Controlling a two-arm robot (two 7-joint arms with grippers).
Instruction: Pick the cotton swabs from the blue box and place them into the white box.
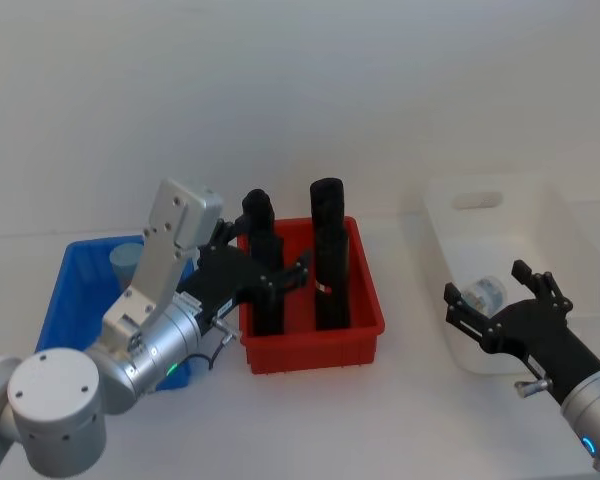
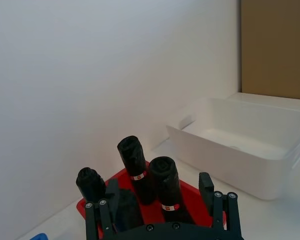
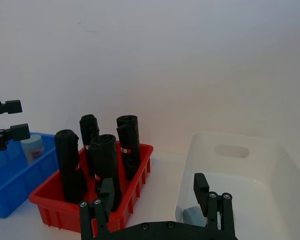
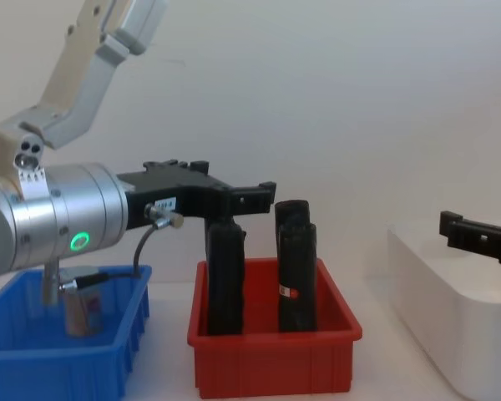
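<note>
Clear-jarred cotton swabs (image 3: 32,148), pale blue top (upright), in blue box (image 3: 15,192)

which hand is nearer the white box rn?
Right. The right hand hovers open at the white box's near left corner. The left hand, also open, is over the red bin's left side.

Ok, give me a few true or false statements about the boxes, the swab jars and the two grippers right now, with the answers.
1. A cotton swab jar lies in the white box. True.
2. The blue box holds no jar. False: a second jar stands in it.
3. The left gripper holds a jar. False: it is open and empty, by the red bin.
4. The right gripper is open. True.
</note>
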